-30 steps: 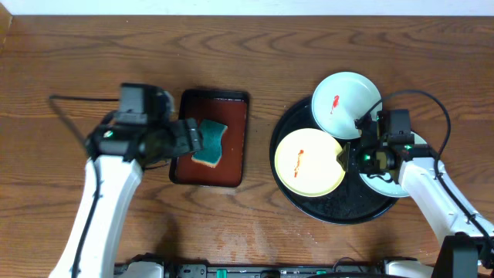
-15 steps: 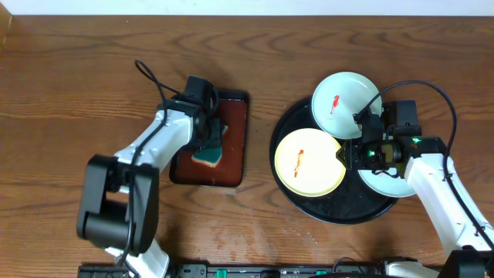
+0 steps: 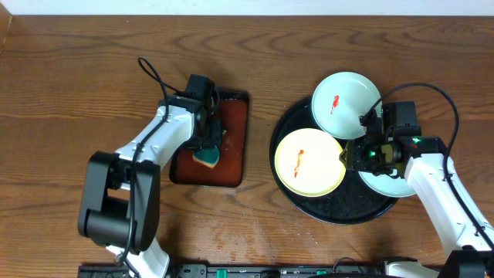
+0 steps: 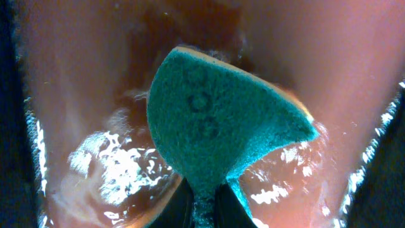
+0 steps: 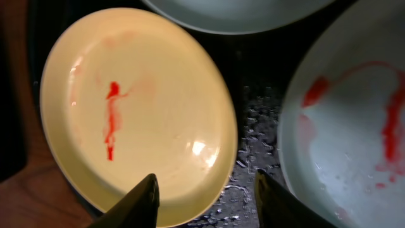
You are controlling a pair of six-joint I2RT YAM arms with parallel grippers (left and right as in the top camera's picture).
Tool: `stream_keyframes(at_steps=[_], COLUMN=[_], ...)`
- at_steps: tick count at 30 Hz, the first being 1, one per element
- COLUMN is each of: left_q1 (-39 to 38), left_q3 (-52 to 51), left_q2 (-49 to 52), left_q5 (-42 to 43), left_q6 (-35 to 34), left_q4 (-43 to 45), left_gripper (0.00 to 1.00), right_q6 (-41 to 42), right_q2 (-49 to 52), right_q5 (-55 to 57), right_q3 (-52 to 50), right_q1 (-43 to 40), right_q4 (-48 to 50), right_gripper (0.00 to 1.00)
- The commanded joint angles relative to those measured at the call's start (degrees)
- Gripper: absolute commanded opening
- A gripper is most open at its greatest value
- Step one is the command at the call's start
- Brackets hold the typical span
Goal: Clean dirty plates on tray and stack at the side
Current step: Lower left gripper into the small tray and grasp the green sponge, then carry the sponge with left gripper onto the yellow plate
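Green sponge (image 4: 221, 120) sits clamped in the left pincer (image 4: 204, 201) over the wet red-brown tray (image 3: 235, 123); drips could slicken the tabletop (image 3: 77, 62). On the black tray (image 3: 332, 210), the right pincer (image 5: 205, 193) hangs apart over the yellow plate (image 5: 139, 107), whose glossy rim may skid. Only that wrist view shows smears on the near-right white plate (image 5: 354, 126).

- Overhead, the right gripper (image 3: 349, 158) and its wrist cover most of one white plate (image 3: 384, 186); part of it shows on the near side of the gripper.
- In the right wrist view, that plate runs off the edge to the gripper's right. The second white plate (image 5: 240, 16), ahead of the fingertips, is cut off at the top.
- The left gripper (image 3: 208, 149) hides most of the sponge (image 3: 205, 160) overhead.
- In the left wrist view, the sponge's near end leaves the picture between the fingers.
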Motion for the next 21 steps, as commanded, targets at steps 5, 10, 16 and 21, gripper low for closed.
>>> stream_keyframes(at_steps=[5,10,16,21], left_q1=[-0.13,-0.98,-7.15,-13.68], left_q3=[2.47,6.91,14.78,15.17], left_q2=[-9.66,-13.73,-14.03,-13.60], left_q5=[-0.46,-0.26,1.53,3.74], left_q6=[0.33,0.31,-1.68,-8.20], left_q4=[-3.32,-7.96,-11.63,-7.72], left_gripper=[0.08,0.07,0.07,0.07], right_q6=[1.99,-0.39,-0.57,0.17], right_q2=[0.20,3.87,11.72,15.76], right_q5=[3.39,3.26,0.04,0.07], right_q3=[0.15,0.13,0.13,0.13], right_q1=[-0.15,-0.02,0.85,1.29], right_q4=[0.76,1.27,4.11,8.24], right_gripper=[0.61,0.52,0.27,0.14])
